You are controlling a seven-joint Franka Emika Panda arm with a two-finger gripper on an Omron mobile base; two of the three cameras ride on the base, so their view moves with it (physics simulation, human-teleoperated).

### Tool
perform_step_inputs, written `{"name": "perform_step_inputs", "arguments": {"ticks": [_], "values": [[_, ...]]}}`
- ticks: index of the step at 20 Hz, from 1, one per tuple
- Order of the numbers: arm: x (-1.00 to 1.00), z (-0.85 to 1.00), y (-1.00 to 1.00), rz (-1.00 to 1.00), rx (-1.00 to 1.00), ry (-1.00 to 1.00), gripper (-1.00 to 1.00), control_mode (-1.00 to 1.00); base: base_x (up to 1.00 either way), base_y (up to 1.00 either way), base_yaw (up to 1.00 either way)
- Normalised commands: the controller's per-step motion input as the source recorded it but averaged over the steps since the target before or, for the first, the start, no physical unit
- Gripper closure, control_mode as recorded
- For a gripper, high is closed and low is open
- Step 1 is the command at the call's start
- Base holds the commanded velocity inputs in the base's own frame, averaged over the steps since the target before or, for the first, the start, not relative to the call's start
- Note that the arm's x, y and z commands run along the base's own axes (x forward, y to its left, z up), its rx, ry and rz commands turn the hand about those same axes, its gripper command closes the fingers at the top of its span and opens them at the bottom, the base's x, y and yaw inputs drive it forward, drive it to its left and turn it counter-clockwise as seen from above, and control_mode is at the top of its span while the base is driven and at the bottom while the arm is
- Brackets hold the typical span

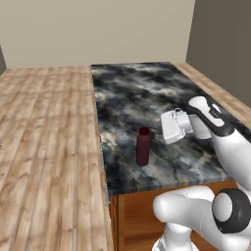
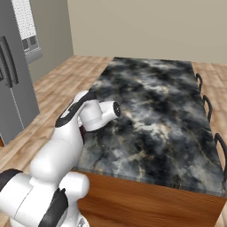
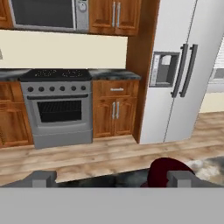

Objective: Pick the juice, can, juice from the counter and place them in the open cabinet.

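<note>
A tall dark maroon juice bottle [image 1: 143,146] stands upright near the front left edge of the black and grey marbled counter [image 1: 147,93]. My gripper [image 1: 165,128] hovers just right of it at about cap height, pointing sideways towards it. In the hand view the gripper [image 3: 112,178] is open, its two fingertips [image 3: 43,177] far apart with nothing between them. The bottle's rounded top [image 3: 164,171] shows low in that view, close to the right tip. The can and the open cabinet are out of view.
Beyond the counter's edge the hand view shows a steel oven [image 3: 59,109], shut wooden cupboards [image 3: 114,109] and a grey fridge [image 3: 183,70]. The fridge [image 2: 11,97] stands left of the counter. Dark chair backs [image 2: 207,106] line its right side. Wooden floor [image 1: 44,137] lies to the left.
</note>
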Motion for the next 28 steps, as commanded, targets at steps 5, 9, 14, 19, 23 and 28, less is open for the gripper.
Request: {"name": "perform_step_inputs", "arguments": {"ticks": [5, 9, 14, 19, 23, 28], "values": [[0.03, 0.0, 0.01, 0.0, 0.03, 0.14, -1.0, -1.0, 0.0, 0.0, 0.0], [0.0, -0.03, 0.0, 0.0, 0.01, 0.05, -1.0, -1.0, 0.0, 0.0, 0.0], [0.0, -0.03, 0.01, 0.0, 0.0, 0.0, -1.0, -1.0, 0.0, 0.0, 0.0], [0.0, -0.07, 0.01, 0.0, 0.0, -0.03, -1.0, -1.0, 0.0, 0.0, 0.0], [0.0, -0.11, 0.0, 0.0, 0.0, -0.01, -1.0, -1.0, 0.0, 0.0, 0.0], [0.0, -0.14, 0.0, 0.0, 0.0, 0.0, -1.0, -1.0, 0.0, 0.0, 0.0]]}}
